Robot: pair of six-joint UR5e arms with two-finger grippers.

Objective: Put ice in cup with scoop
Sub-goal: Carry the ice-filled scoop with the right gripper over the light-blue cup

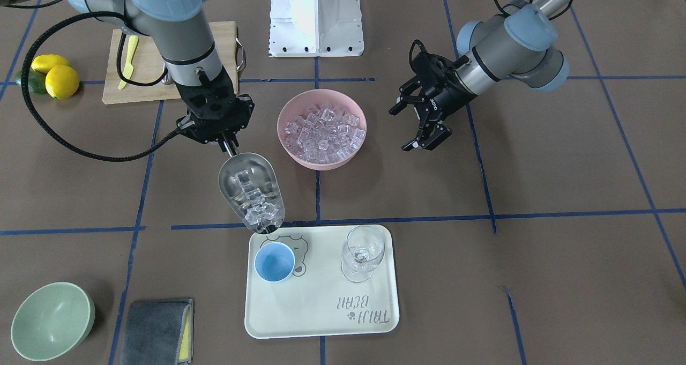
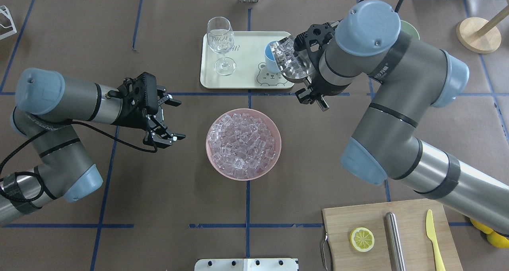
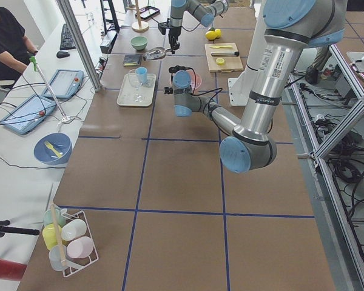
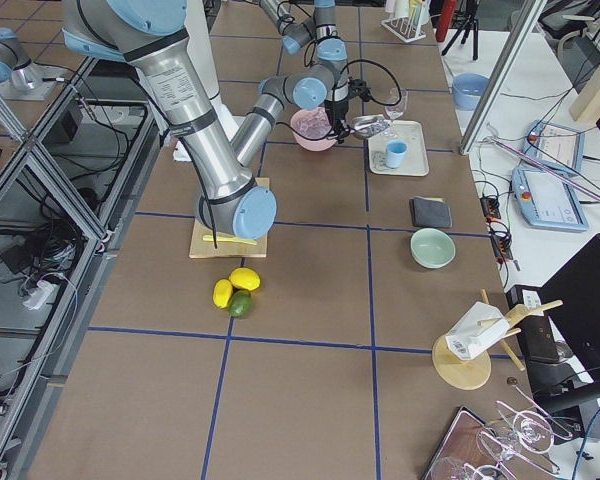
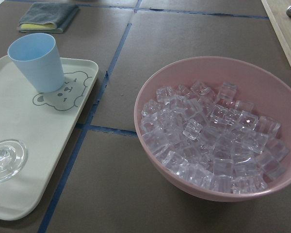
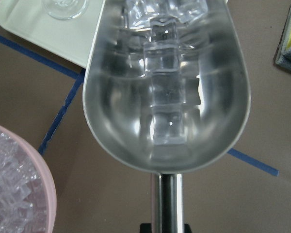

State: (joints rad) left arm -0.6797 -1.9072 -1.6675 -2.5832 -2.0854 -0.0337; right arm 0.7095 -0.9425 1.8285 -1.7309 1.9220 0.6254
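Observation:
My right gripper [image 1: 228,142] is shut on the thin rod handle of the steel scoop [image 1: 251,193]. The scoop holds several clear ice cubes [image 6: 165,87], bunched toward its lip. It hangs tilted, lip down, over the tray's near edge, just beside the light-blue cup [image 1: 274,262]. The cup stands upright on the tray and looks empty; it also shows in the left wrist view [image 5: 36,60]. More ice fills the pink bowl [image 1: 321,129] in the table's middle. My left gripper [image 1: 423,126] is open and empty, hovering beside the bowl.
The cream tray [image 1: 321,300] also bears a clear wine glass [image 1: 363,252]. A pale green bowl [image 1: 51,319] and a grey cloth [image 1: 158,330] lie to one side of the tray. A cutting board [image 1: 144,94] and lemons [image 1: 59,78] lie behind my right arm.

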